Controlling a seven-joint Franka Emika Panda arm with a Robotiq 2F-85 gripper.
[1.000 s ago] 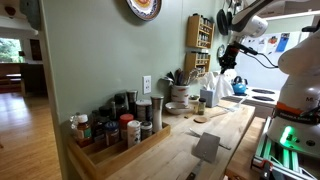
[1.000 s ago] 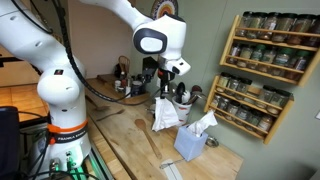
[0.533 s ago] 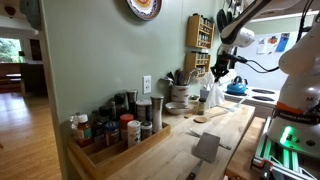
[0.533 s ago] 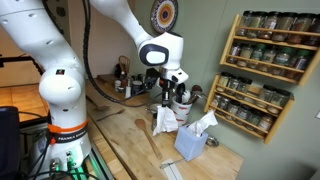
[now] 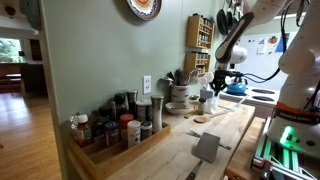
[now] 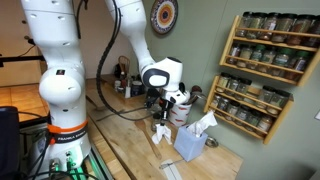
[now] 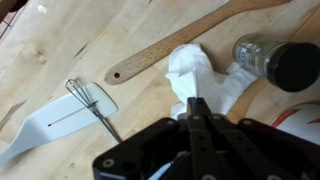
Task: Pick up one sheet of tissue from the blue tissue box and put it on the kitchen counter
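In the wrist view the claw (image 7: 197,112) sits at the bottom centre with its 2 fingers pressed together, pinching the tissue sheet (image 7: 195,72). The sheet spreads crumpled onto the bench (image 7: 60,50) just above the fingertips.

This view shows what lies close by:
- a wooden spoon (image 7: 180,45) runs diagonally across the upper half;
- a white spatula (image 7: 50,125) lies at lower left, with a whisk (image 7: 95,110) resting over it;
- a dark-lidded jar (image 7: 285,62) lies at the right edge, next to the sheet.

In an exterior view the blue tissue box (image 6: 190,143) stands right of centre near the lower edge, just beside the sheet, with another tissue sticking out of its top. At the upper right, a wall rack (image 6: 262,75) holds rows of jars. In an exterior view a wooden tray (image 5: 115,150) at lower left is packed with spice jars.
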